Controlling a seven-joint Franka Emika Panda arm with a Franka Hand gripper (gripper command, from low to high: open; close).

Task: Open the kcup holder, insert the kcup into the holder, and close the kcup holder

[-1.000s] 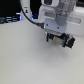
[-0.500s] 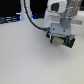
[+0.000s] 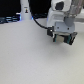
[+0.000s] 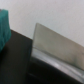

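Observation:
In the exterior view the white arm reaches down at the exterior view's right, and my gripper (image 3: pixel 62 38) is a dark blurred shape low over the white table (image 3: pixel 30 55). A teal-green patch (image 3: pixel 72 36) shows at its right side; it is one of my finger pads. I cannot make out the kcup holder apart from the gripper there. In the wrist view a teal-green thing (image 4: pixel 4 27) sits beside a black surface (image 4: pixel 17 57) with a grey shiny panel (image 4: pixel 55 45). That teal-green thing is a finger pad of my gripper. Everything is too blurred to tell whether the jaws are open or shut.
Dark equipment (image 3: pixel 9 20) and a white upright post (image 3: pixel 25 10) stand along the back edge at the exterior view's left. A dark cable (image 3: pixel 41 21) runs from there to the arm.
The gripper has shifted only slightly toward the exterior view's right. Nothing else has visibly changed.

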